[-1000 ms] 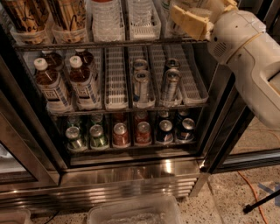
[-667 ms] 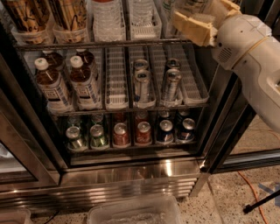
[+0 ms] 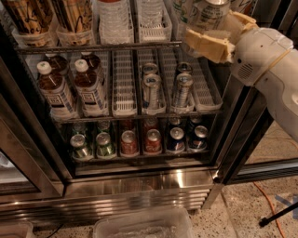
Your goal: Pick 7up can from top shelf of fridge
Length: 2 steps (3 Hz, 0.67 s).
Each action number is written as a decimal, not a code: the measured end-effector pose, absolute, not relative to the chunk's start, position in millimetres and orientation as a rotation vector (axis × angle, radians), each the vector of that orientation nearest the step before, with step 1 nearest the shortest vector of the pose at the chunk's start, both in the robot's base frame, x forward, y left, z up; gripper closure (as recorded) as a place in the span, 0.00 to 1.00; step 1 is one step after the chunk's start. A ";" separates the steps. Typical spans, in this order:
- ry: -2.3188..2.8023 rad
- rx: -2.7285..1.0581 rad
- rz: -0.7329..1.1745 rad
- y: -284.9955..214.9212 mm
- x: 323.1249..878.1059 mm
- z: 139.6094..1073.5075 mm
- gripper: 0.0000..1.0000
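**Ana:** At the right end of the top shelf (image 3: pixel 93 47), is that the one we want?

**Ben:** Yes. The 7up can (image 3: pixel 202 14) is in the gripper, being drawn out over the front edge at that end of the top shelf, silvery with green print, lid up. The gripper (image 3: pixel 212 31) is right against it, reaching in from the front and right.

**Ana:** Does it have a hold?

**Ben:** Yes, though gripper and can overlap.

**Ana:** What could go wrong, then?

**Ben:** I'd worry about a loose or off-centre hold. If the can is drawn out like that, it may slip and fall onto the slim cans (image 3: pixel 151 88) on the rack under the top shelf. A pull that runs too low could also catch the top shelf's front wire and tip the can.

**Ana:** And the arm (image 3: pixel 274 79)?

**Ben:** It hangs close to the door frame (image 3: pixel 242 135), just below the top shelf's right end. A wide swing there might knock it and jolt the can free.
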<state>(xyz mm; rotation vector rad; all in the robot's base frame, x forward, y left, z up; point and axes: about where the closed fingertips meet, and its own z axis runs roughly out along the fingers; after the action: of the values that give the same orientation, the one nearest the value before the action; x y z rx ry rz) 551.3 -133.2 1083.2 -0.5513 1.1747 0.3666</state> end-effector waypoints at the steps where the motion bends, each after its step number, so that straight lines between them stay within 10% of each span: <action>1: 1.213 -0.611 0.377 -133.4 543.8 1065.7 1.00; 2: 1.213 -0.611 0.377 -133.4 543.8 1065.7 1.00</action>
<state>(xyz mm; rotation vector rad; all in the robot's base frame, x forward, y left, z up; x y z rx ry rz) 543.8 -133.4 1065.7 -0.6112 1.2133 0.3773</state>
